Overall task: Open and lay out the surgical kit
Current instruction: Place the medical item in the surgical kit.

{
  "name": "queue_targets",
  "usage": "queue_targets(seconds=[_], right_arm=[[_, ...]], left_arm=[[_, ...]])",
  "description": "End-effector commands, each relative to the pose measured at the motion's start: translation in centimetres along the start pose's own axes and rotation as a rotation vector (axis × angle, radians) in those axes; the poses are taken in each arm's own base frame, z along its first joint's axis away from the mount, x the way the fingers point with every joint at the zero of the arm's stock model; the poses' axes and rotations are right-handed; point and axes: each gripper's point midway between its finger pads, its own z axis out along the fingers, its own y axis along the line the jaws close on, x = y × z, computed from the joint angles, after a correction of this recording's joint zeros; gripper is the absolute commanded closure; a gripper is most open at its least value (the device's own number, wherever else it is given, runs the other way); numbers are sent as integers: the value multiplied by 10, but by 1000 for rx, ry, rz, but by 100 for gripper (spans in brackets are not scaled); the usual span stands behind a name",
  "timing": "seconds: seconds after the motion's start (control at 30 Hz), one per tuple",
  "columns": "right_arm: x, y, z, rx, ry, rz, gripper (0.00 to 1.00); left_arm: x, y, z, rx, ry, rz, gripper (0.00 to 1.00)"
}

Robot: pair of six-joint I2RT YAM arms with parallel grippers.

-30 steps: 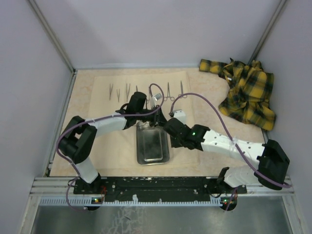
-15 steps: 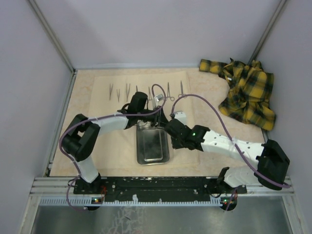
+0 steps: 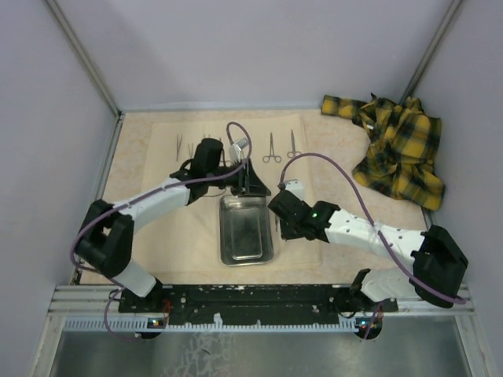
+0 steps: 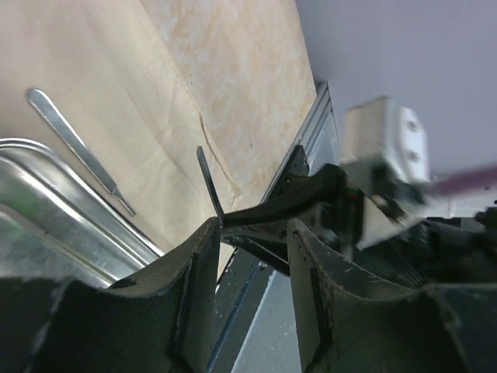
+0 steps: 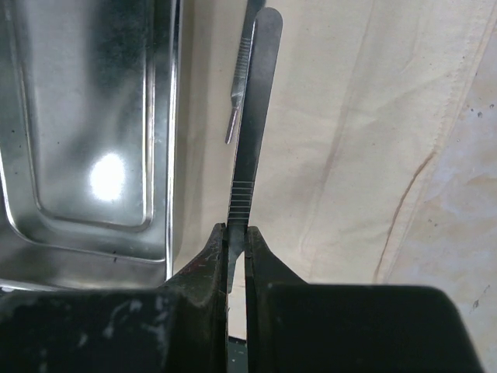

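Right gripper [image 5: 235, 233]: clamped on the near end of a flat steel handle [image 5: 260, 93]. The handle's long axis runs straight out from the fingertips, parallel to the long right edge of the steel tray [image 5: 172, 116] and just beside it. A second slim handle [image 5: 241, 78] lies on the cloth wrap [image 5: 334, 140] between the tray and the held piece. I take it for a separate instrument rather than a reflection, but the wrist view is soft there

Left gripper [image 4: 252, 229]: jaws apart, nothing between them, hovering at the tray's far end

The tray sits mid-wrap and looks empty. The laid-out row is on the far strip of the wrap: tweezers [image 3: 179, 145] to the left, ring-handled clamps [image 3: 271, 149] to the right. The left arm hides the middle

Judgement: the row lies beyond the right gripper and the handle points that way, so setting it down should need little wrist turn. The left arm is nearer the row but empty, and partly in the path. There is bare wrap right of the clamps; the plaid cloth [image 3: 397, 149] sits well apart on the table [image 3: 338, 169]
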Motion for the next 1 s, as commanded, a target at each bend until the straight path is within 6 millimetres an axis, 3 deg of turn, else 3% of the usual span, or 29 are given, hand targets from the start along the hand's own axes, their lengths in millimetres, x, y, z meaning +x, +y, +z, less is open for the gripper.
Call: queue_targets(seconds=[0.0, 0.2, 0.47, 0.97], right_arm=[[-11, 2, 4, -62, -25, 21, 100], [-19, -5, 19, -110, -3, 41, 100], [-27, -19, 39, -160, 53, 55, 100], [-19, -33, 71, -65, 158, 34, 100]], left_arm=[[-20, -5, -42, -101, -141, 62, 54], [-19, -6, -79, -200, -216, 95, 53], [-5, -2, -106, -220, -274, 90, 52], [-4, 14, -121, -242, -292, 73, 52]])
